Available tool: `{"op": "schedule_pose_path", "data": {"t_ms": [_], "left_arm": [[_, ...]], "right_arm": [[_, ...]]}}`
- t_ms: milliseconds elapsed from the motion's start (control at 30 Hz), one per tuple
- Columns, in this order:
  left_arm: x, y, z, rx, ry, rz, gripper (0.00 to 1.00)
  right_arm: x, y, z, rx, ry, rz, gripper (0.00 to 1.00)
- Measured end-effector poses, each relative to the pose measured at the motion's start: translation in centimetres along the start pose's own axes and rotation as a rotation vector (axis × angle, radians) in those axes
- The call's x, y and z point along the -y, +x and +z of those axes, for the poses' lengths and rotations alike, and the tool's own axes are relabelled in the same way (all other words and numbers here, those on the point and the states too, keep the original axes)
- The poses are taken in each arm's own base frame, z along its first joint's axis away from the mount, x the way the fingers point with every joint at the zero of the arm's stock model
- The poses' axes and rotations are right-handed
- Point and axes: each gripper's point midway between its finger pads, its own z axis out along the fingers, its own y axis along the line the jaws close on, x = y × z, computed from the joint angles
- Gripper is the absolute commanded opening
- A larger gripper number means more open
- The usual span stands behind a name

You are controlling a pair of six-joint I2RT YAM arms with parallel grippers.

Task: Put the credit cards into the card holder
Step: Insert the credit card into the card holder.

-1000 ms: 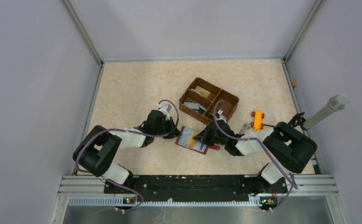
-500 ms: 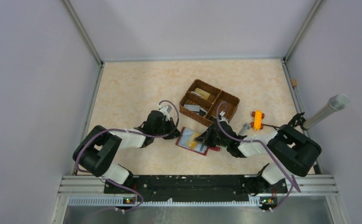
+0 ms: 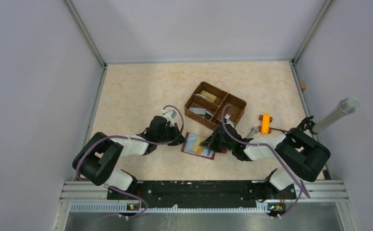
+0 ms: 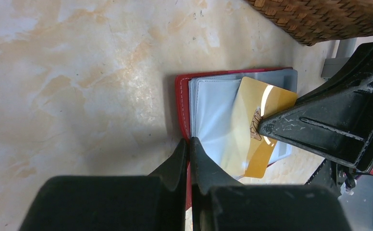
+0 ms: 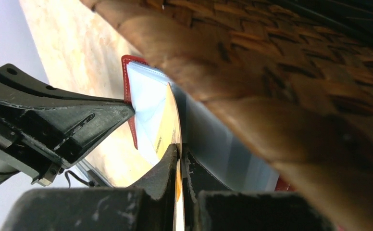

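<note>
The dark red card holder (image 3: pixel 194 146) lies open on the table, its clear pockets up; it also shows in the left wrist view (image 4: pixel 182 103) and the right wrist view (image 5: pixel 127 72). My left gripper (image 3: pixel 180 137) is shut on its left edge (image 4: pixel 189 142). My right gripper (image 3: pixel 212 142) is shut on a gold-tan credit card (image 4: pixel 256 125), seen edge-on in the right wrist view (image 5: pixel 172 125), which lies slanted over the clear pockets with part of it inside a pocket. Other cards (image 3: pixel 200 109) lie in the wicker basket.
The brown divided wicker basket (image 3: pixel 237 103) stands just behind the holder and fills the right wrist view's upper right (image 5: pixel 271 72). An orange toy brick (image 3: pixel 265 123), a bolt (image 3: pixel 251 131) and a grey metal tube (image 3: pixel 336 114) lie at the right.
My right gripper still holds the gold-tan card in about the same place over the holder's pockets. The left arm has shifted slightly and keeps its hold.
</note>
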Motion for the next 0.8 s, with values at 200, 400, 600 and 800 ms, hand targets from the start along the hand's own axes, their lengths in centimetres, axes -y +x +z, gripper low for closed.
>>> {"op": "schedule_pose_path", "data": {"t_ms": [200,400,600,800], "left_arm": [[-0.1,0.3,-0.3,-0.001,0.0,0.003,0.0],[-0.1,0.9,-0.8,-0.008,0.01,0.003,0.0],[0.1,2.2,-1.6,-0.03,0.036,-0.005,0.0],[0.4,3.3,-2.0,-0.042,0.062,0.0,0.0]], "right_arm": [[-0.9,0.9,0.2,-0.031,0.106,-0.061,0.0],[-0.7,1.8,-0.2,-0.039,0.164,-0.089,0.0],[-0.7,3.2,-0.9,-0.052,0.175,-0.073,0.0],[0.0,4.3,-1.4,-0.071,0.156,-0.024,0.0]]}}
